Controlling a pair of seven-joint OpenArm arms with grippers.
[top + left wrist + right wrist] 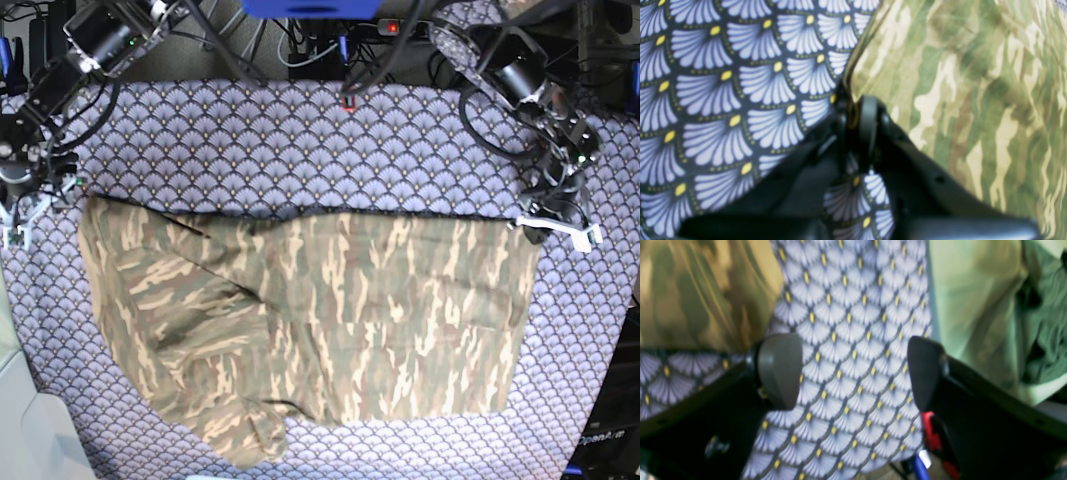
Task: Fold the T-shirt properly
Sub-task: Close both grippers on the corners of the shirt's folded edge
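The camouflage T-shirt [320, 320] lies spread flat across the middle of the purple scallop tablecloth [300, 150]. My left gripper [542, 226] sits at the shirt's far right corner. In the left wrist view its fingers [868, 120] are pressed together on the T-shirt's [957, 100] edge, with a fold of cloth pinched between them. My right gripper [18, 222] hovers just left of the shirt's far left corner. In the right wrist view that gripper [853, 373] stands wide open over bare tablecloth [853, 323], and the T-shirt [690, 290] lies off to one side of it.
Cables and equipment [330, 40] crowd the table's far edge. A pale green cloth [990, 306] lies beyond the tablecloth's edge in the right wrist view. A white object [30, 430] sits at the near left corner in the base view.
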